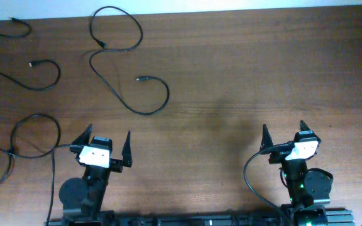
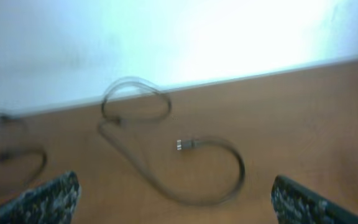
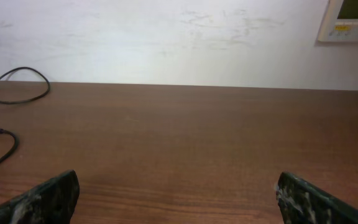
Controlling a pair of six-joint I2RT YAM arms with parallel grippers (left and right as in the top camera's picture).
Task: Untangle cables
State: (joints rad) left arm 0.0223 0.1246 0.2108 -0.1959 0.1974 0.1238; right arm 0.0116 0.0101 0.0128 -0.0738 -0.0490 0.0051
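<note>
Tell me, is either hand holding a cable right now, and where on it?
Nothing is held: the left hand and right hand are open, apart from the cables.

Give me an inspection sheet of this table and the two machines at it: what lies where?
Surface: brown wooden table.
Job's things: thin black cords lying as separate loose loops on the left half, not knotted together: an S-shaped cable, a cable at the far left, and a loop by the left edge near the left arm.
Clutter: nothing seen.
Grippers: left gripper and right gripper at the near edge, fingers open, holding nothing.
Cables: a thick black wire loops beside the right arm.
Surroundings: white wall with a wall panel.
</note>
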